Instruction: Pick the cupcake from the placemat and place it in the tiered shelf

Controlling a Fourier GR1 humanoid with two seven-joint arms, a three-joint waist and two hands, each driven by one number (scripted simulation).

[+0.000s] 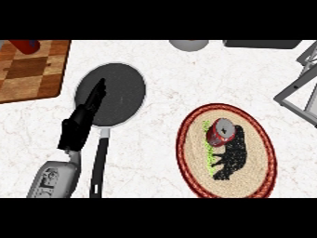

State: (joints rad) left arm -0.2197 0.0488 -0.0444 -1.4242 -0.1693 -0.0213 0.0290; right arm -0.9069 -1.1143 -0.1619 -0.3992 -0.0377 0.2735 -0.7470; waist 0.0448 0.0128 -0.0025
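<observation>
I am seeing the cupcake (222, 131) sitting untouched on the oval placemat (260, 139), tiered shelf (312, 88) at its 2 o'clock. Left hand (78, 125) is hovering over the frying pan (120, 100), fingers straight, holding nothing. Right hand is showing nowhere. Nothing done yet.

Single head view — steeply down onto the counter (161, 139), fairly close.

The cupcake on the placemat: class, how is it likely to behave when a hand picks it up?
The cupcake looks small beside the frying pan, so it is probably light. It seems to stand upright on the placemat, so a nudge might tip it. Its topping looks soft, so squeezing could deform it. The left hand hangs open over the pan.
</observation>
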